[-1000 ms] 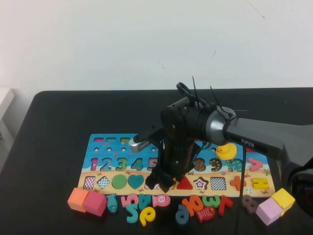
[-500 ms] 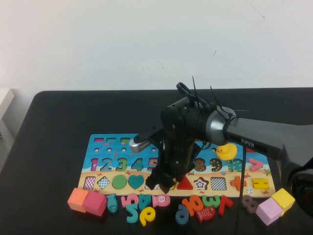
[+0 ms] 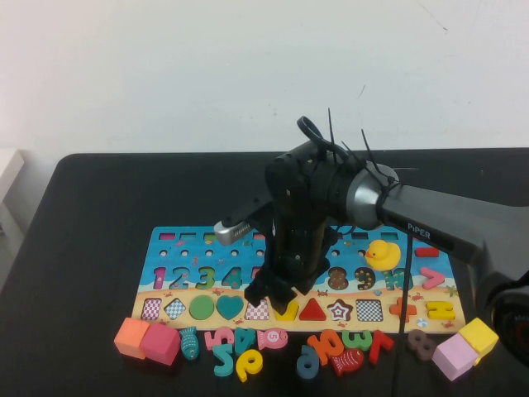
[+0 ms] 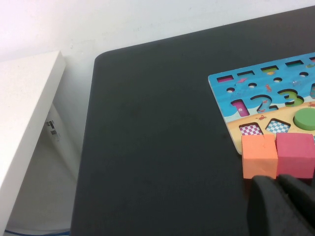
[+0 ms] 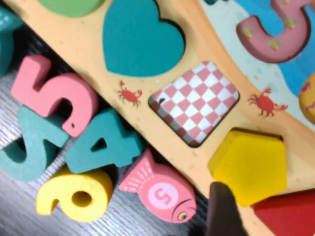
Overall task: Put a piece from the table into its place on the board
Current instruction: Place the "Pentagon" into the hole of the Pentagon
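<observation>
Spanning a white-walled room, the black bench (image 3: 107, 198) carries the board (image 3: 165, 248); the right end effector (image 3: 270, 291) hangs over its shape row, grip unclear. Left wrist view: left end effector (image 4: 283, 206), grip unclear, in the air. Right wrist view: yellow pentagon (image 5: 251, 164) seated in its slot.

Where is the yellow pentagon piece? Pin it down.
High view: yellow pentagon piece sits in the board's bottom row, between checkered square and red triangle, beneath the right gripper.

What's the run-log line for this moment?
right gripper: above board's shape row, lifted since a second ago | yellow pentagon: seated in slot | left gripper: parked in the air
</observation>
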{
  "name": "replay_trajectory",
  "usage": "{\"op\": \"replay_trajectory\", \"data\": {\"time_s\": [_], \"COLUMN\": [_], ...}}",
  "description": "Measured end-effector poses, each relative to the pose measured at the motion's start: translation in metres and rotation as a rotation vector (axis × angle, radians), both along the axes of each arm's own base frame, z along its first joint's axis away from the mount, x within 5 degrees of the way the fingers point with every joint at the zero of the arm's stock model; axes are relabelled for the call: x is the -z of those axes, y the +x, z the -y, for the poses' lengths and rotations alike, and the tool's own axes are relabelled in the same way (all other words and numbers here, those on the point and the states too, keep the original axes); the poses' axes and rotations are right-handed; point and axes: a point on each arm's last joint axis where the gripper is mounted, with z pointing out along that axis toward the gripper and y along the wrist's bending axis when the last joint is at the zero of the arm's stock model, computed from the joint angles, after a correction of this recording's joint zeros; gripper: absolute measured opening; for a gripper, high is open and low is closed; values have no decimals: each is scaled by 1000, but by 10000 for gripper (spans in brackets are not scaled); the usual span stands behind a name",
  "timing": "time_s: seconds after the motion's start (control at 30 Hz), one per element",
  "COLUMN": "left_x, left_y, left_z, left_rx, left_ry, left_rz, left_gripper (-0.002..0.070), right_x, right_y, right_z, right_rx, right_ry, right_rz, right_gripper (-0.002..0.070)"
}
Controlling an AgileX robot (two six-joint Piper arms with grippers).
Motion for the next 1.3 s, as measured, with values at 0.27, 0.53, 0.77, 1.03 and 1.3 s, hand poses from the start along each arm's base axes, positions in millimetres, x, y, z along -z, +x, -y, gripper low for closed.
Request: {"op": "replay_trajectory", "data": {"time_s": [0.27, 0.53, 0.77, 1.03, 1.3], "left_x": [0, 0, 0, 0, 0], "left_y": [0, 0, 0, 0, 0], "left_z": [0, 0, 0, 0, 0], "left_rx": [0, 0, 0, 1, 1], "left_ry": [0, 0, 0, 2, 2], "left_rz": [0, 0, 0, 0, 0], "left_gripper": [-1, -1, -1, -1, -1], "right_x": [-1, -1, -2, 5, 25], "right_y": [3, -1, -7, -7, -6], "right_z": [-2, -4, -10, -11, -10], "right_rx": [2, -25, -77, -86, -89], "right_ry": [26, 45, 95, 88, 52], "right_rz": [33, -4, -58, -69, -92], "right_gripper": [285, 20, 19, 19, 19]}}
